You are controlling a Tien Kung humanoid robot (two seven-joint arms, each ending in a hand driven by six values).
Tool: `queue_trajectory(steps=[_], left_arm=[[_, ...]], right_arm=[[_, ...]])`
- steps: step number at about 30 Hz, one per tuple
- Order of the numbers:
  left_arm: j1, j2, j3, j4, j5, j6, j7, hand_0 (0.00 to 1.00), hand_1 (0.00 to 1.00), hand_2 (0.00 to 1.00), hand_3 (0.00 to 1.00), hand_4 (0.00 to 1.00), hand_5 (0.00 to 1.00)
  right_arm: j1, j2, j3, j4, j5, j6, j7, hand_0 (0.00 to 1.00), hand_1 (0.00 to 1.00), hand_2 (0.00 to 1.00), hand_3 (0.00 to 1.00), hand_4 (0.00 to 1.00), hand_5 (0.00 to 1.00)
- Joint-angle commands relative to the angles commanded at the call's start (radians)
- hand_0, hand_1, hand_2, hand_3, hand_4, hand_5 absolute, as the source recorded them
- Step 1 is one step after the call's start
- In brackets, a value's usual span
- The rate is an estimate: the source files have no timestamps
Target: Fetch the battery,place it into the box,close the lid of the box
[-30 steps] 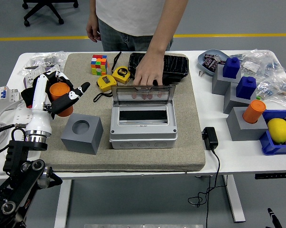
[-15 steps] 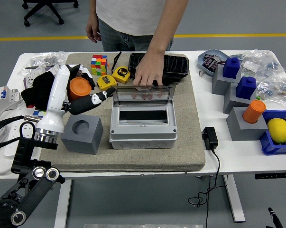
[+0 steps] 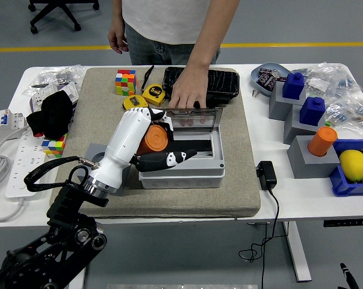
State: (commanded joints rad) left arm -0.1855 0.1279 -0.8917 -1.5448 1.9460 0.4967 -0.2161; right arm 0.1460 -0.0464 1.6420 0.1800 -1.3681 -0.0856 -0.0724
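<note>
Grey workshop floor behind; white table (image 3: 277, 198) carrying a beige mat (image 3: 241, 180) with the grey box (image 3: 196, 174) at its centre. Left robot hand (image 3: 160, 147) is gripping the orange battery (image 3: 154, 138), fingers curled around it, and is now hovering over the box's left edge. A second ago it was out by the grey holder block (image 3: 97, 155) at the mat's left; it is sweeping rightward fast. Holder's socket is now standing empty. Person's hand (image 3: 187, 95) at the far side is propping the clear lid (image 3: 196, 117) upright, unchanged. Fetch looks done; battery is not yet inside. Next: lower and release. Right robot hand is just showing at the bottom-right corner.
</note>
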Motion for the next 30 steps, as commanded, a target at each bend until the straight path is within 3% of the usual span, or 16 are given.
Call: queue_trajectory(steps=[13, 30], left_arm=[[-0.076, -0.026, 0.1, 0.107, -0.01, 0.009, -0.007, 0.064, 0.002, 0.002, 0.002, 0.969, 0.344], [-0.165, -0.059, 0.129, 0.269, -0.032, 0.023, -0.021, 0.064, 0.002, 0.002, 0.002, 0.955, 0.367]], right_arm=[[0.005, -0.002, -0.002, 0.0, -0.012, 0.001, -0.003, 0.811, 0.721, 0.726, 0.777, 0.998, 0.998], [0.005, -0.004, -0.003, 0.0, -0.015, 0.001, -0.006, 0.811, 0.721, 0.726, 0.777, 0.998, 0.998]])
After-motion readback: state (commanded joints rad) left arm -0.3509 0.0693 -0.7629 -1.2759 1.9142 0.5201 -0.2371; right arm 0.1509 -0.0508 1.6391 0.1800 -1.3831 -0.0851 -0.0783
